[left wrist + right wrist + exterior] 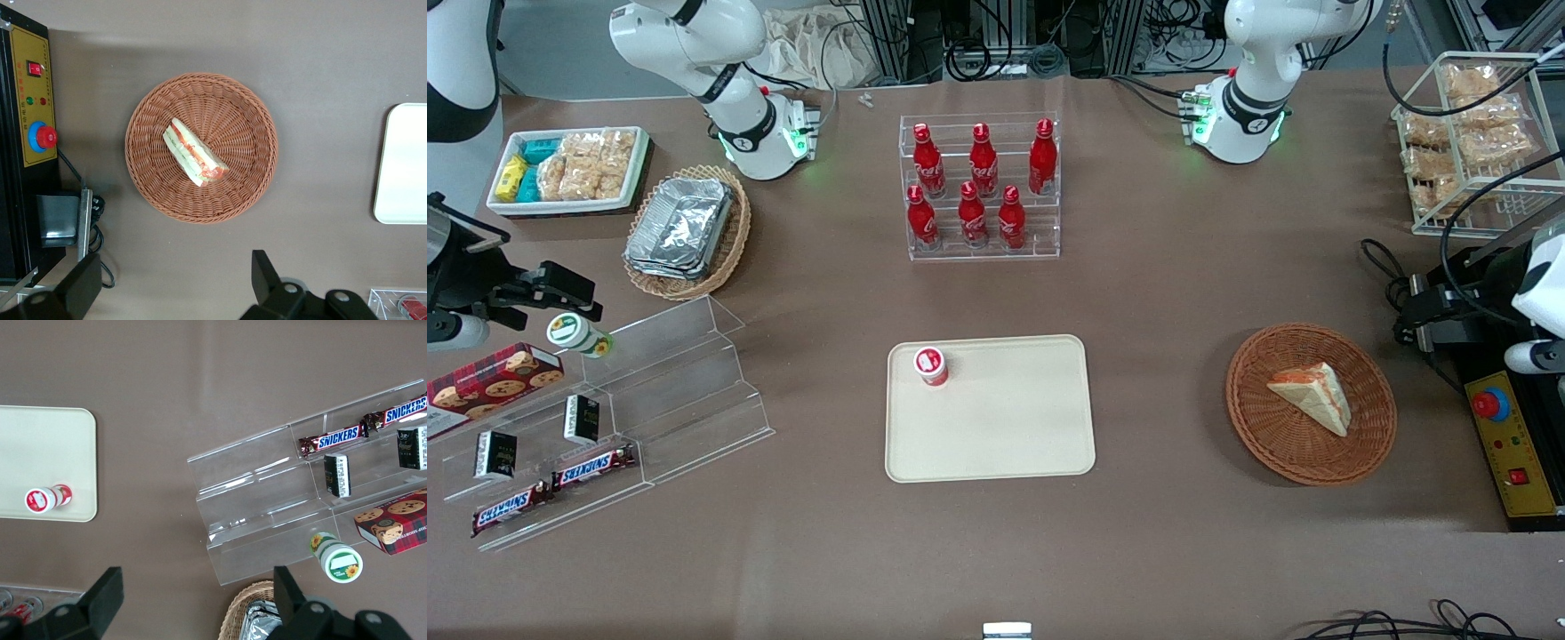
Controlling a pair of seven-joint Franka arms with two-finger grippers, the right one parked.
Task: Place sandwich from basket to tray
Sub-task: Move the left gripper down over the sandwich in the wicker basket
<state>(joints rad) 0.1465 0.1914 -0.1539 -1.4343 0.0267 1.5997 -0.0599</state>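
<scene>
Sandwich (1311, 397) lies in basket (1310, 404), at 3 o'clock from the tray (990, 408). Tool (175, 283) hovers above the basket, spread wide, holding nothing.

SNICKERS printed on 2 candy bars (551, 487) lying on the clear acrylic stepped shelf (667, 391). White script on red bottles (978, 182) not legible.

White glossy arm, black joint bands, green-lit base; gripper (175, 287) matte black, screw heads on knuckles.
</scene>
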